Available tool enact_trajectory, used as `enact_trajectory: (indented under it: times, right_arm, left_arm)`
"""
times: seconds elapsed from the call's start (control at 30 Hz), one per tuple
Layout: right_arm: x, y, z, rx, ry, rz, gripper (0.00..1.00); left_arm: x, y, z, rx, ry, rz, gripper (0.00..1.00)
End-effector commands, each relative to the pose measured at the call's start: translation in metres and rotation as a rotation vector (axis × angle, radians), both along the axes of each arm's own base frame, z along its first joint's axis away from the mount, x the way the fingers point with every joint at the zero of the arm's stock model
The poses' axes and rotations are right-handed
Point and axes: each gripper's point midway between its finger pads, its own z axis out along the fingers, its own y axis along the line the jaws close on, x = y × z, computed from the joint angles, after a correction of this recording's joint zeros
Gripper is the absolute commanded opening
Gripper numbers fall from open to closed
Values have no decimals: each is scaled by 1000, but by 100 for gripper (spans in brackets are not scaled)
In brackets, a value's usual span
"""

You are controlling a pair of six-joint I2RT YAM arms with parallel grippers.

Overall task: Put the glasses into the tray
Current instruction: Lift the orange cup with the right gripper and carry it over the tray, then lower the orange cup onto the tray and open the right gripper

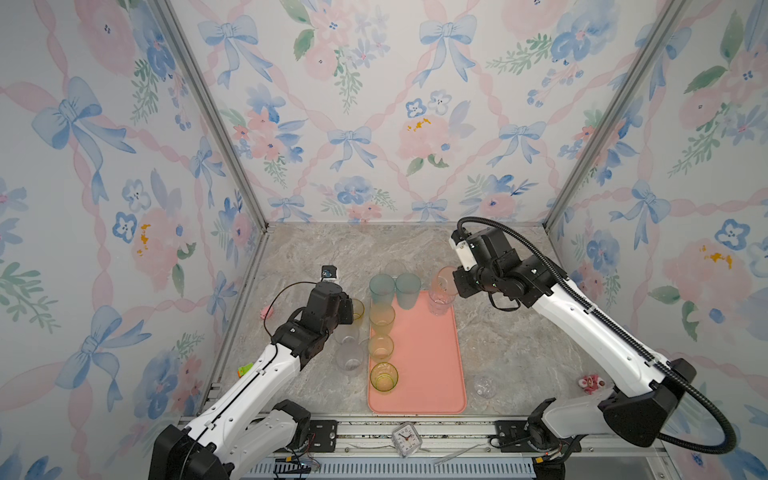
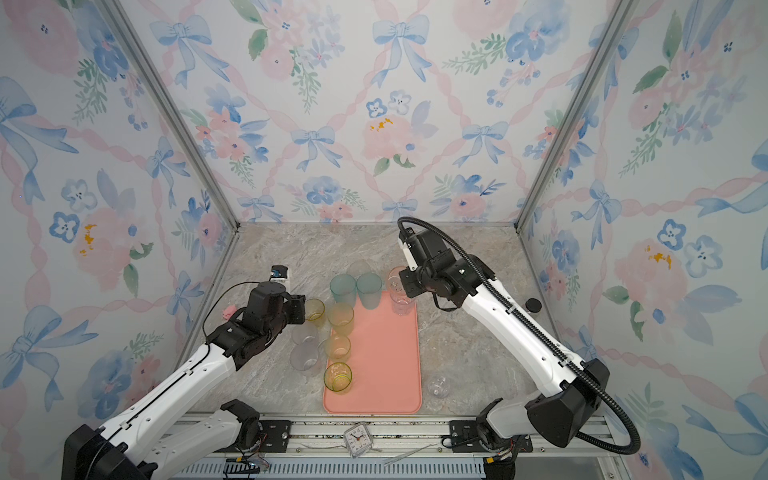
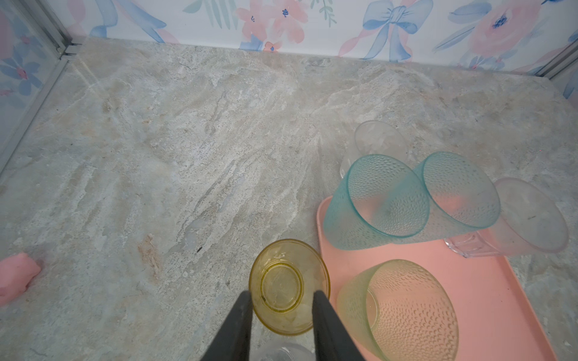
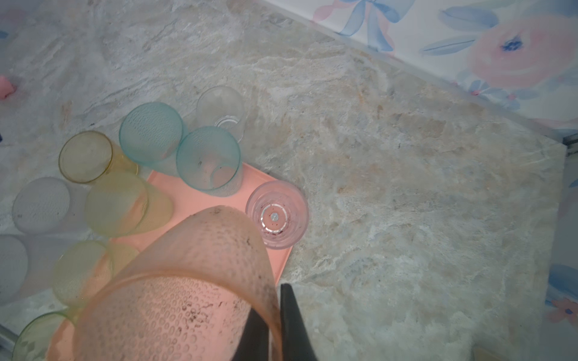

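Two teal tumblers (image 1: 381, 286) (image 1: 408, 291), two frosted yellow-green tumblers (image 1: 382, 318) (image 1: 380, 347), two smooth yellow glasses (image 1: 357, 309) (image 1: 384, 376), one peach tumbler (image 1: 444, 278), one pink ribbed glass (image 1: 439, 303), three clear tumblers (image 1: 394, 268) (image 1: 345, 334) (image 1: 349, 360) and one small rounded clear glass (image 1: 485, 386) make twelve in all. There is one salmon-pink tray (image 1: 432, 374) and one small clear-cased clock (image 1: 406, 438). The bench (image 1: 498, 332) also carries one small pink block (image 3: 15, 276) and one pink-and-white trinket (image 1: 590, 382).

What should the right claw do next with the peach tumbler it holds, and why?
Probably lower the right claw to stand the peach tumbler on the tray. It pinches the tumbler's rim, and the tumbler hangs tilted over the tray's far end, not yet set down. Bare tray shows beside the pink glass there.
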Motion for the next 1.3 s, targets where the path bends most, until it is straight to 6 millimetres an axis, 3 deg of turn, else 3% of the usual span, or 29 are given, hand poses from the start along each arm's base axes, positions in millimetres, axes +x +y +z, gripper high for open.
enact_trajectory:
  times: [0.0,0.2,0.6,1.27]
  right_arm:
    - [-31,5,-35,-49,110,12,2]
    - [-46,41,-84,-45,219,49,2]
    - [-18,83,-138,-133,312,80,2]
    - [17,80,-170,-194,349,36,2]
  left_arm:
    - [1,4,5,14,-27,3,35]
    - [2,0,7,5,-27,-9,35]
    - [1,0,4,8,-21,-16,37]
    - [5,1,-3,44,0,-15,39]
